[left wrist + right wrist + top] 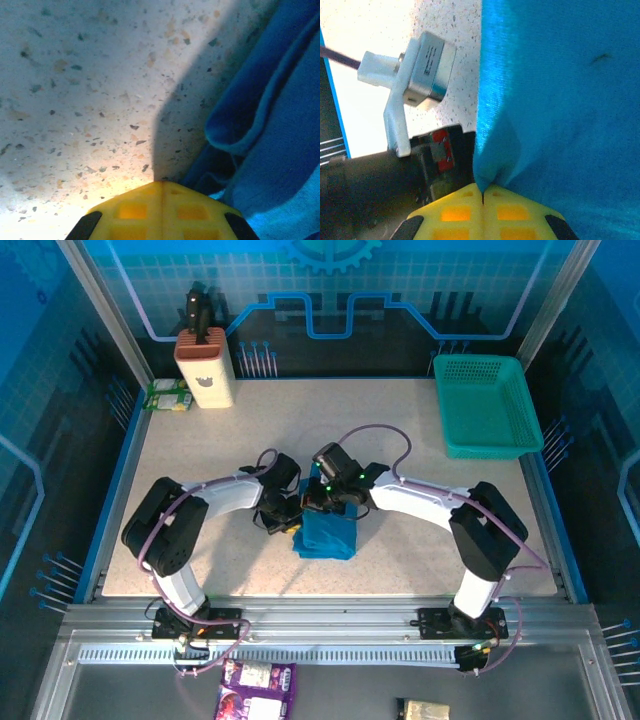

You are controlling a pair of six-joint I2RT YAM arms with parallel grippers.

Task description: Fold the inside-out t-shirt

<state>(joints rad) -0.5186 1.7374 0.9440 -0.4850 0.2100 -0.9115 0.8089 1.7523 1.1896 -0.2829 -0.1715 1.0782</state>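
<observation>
Right gripper [482,194] has its 2 yellow fingers pressed together on a pinch of the inside-out t-shirt [560,100], and the cloth puckers right at the tips. Left gripper [161,187] is closed too with nothing visible between its fingers, tips just beside the shirt's rolled edge. The shirt's plain medium blue, folded into a small compact bundle mid-frame in the top view on the speckled table [200,460].
</observation>
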